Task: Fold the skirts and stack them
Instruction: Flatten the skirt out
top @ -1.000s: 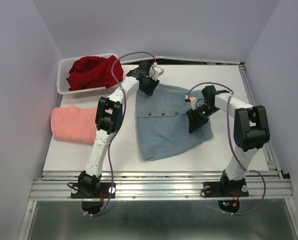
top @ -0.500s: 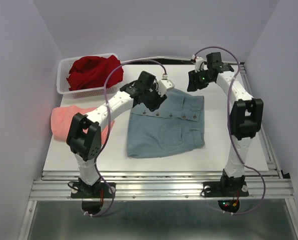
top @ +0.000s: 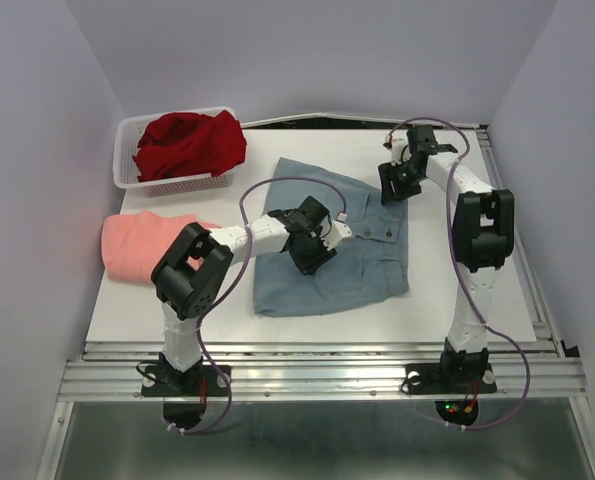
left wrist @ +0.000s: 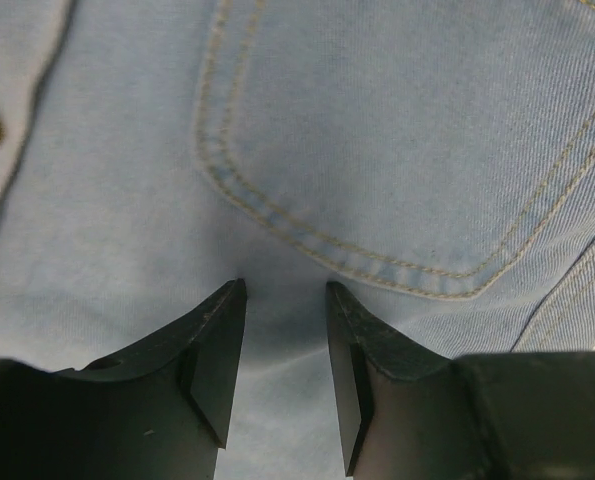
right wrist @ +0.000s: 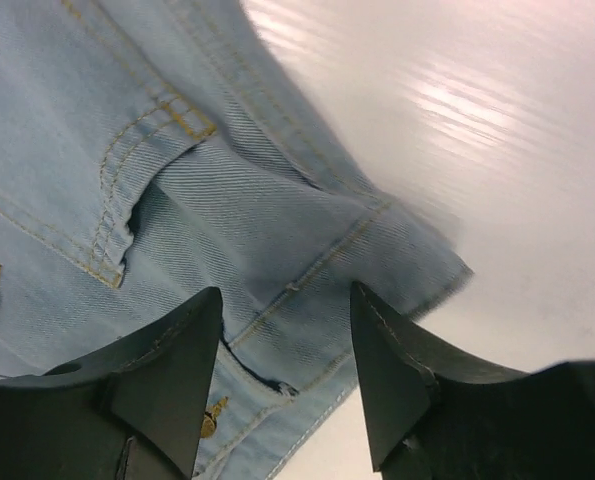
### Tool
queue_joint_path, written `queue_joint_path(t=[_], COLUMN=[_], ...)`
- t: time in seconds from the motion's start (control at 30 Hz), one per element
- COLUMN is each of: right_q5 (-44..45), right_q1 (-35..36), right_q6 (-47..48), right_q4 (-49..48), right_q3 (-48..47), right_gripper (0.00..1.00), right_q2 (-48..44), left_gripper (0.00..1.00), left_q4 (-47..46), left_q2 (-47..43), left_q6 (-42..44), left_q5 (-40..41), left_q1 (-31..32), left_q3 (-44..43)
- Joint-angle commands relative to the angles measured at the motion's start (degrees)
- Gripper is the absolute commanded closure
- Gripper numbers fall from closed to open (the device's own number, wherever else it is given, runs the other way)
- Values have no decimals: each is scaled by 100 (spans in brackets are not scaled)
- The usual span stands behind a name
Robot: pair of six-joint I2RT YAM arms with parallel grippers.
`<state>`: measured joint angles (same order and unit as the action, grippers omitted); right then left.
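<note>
Since the earlier frame, the left end effector (top: 315, 246) has been drawn back from the 12 o'clock edge of the denim skirt (top: 367, 275) to its middle. The right end effector (top: 391, 186) has been brought across to the waistband corner (right wrist: 377, 250) at the skirt's 1 o'clock.

The denim skirt is spread flat at the centre of the worktop (top: 477, 280), apparently so that it can be folded. Both end effectors are held part open with nothing between the fingers. The left one is poised just above a stitched pocket (left wrist: 377, 150), and the right one straddles the corner, probably for a pinch.

The salmon-pink skirt (top: 142, 247) is laid folded at 9 o'clock, presumably as the base of the stack. The dark red skirt (top: 187, 142) is bunched in the mesh basket (top: 125, 152) at 10 o'clock, not yet folded.
</note>
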<state>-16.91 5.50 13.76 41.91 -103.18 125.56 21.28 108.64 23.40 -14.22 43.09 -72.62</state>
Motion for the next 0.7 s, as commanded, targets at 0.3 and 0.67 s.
queue_joint_path(t=[0.3, 0.67], right_q5=[259, -1201], right_q1=[-637, -857], right_q6=[-1200, -1358], right_q4=[300, 670], right_q3=[52, -19], right_gripper=[30, 44], right_q2=[-946, -216], left_gripper=[49, 46], left_q4=[-537, -555], left_q2=[-501, -818], left_q6=[-204, -336], left_q5=[349, 438], left_q1=[208, -2], left_q3=[345, 424])
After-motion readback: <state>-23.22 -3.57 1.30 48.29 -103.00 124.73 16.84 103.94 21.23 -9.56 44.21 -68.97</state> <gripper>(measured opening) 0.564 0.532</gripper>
